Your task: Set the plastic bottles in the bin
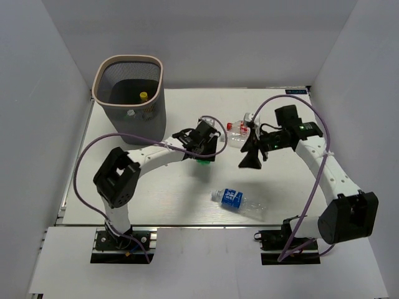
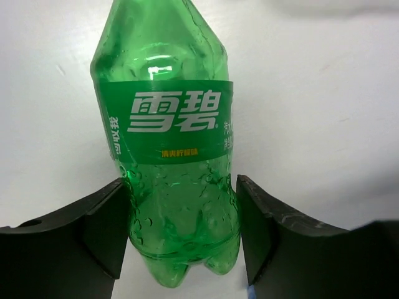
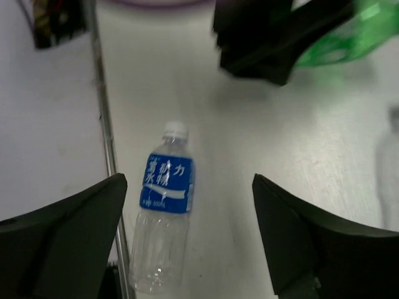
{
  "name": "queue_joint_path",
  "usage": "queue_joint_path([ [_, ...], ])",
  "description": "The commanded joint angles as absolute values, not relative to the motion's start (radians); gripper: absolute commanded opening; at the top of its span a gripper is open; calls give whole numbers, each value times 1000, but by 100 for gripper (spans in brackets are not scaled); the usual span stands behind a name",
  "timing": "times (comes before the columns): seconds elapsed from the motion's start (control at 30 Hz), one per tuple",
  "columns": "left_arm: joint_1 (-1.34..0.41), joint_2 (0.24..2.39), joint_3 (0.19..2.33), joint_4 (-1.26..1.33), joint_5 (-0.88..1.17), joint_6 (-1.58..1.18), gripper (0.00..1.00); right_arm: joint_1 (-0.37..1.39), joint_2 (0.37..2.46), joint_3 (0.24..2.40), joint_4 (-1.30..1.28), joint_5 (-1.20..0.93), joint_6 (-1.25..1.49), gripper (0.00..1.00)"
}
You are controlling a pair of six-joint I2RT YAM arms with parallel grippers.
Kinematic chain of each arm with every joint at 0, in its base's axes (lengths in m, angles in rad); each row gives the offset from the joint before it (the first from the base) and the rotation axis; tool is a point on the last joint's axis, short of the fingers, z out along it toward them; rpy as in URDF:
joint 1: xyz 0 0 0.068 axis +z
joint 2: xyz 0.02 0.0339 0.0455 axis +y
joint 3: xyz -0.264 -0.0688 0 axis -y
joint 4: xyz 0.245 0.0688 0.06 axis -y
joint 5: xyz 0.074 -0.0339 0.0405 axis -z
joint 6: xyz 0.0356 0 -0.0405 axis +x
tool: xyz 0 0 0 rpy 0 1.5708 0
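White table (image 1: 156, 199): left gripper (image 2: 181, 205) clamps green bottle (image 2: 168, 124), cap cut off; right gripper (image 3: 190, 187) jaws spread, empty.

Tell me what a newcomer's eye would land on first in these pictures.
The vivid green bottle fills the left wrist view, the left gripper shut on its sides at mid-table. A blue-labelled bottle lies alone near the front edge, with the open right gripper hanging beyond it. The tall mesh bin stands at the far left corner, a yellow cap inside.

Lab test cell: plain white panel walls (image 1: 37, 93) boxing white table (image 1: 181, 193).
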State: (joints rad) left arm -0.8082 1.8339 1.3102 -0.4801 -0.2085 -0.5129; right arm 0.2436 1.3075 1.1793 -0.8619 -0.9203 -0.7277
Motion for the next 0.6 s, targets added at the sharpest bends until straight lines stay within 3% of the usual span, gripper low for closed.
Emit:
queue_joint_path([
  [0.0,-813,1645,1449,-449,-305,-408,30,273,1339,1184,-1152,-1011,-972,90],
  [0.2,-769,1583,1743,-543,-512,-307,30,360,1321,1100,-1023,-904,-862,90],
  [0.57,-575,1612,1979,-589,-767,-307,35,489,1371,996,-799,-601,-554,90],
])
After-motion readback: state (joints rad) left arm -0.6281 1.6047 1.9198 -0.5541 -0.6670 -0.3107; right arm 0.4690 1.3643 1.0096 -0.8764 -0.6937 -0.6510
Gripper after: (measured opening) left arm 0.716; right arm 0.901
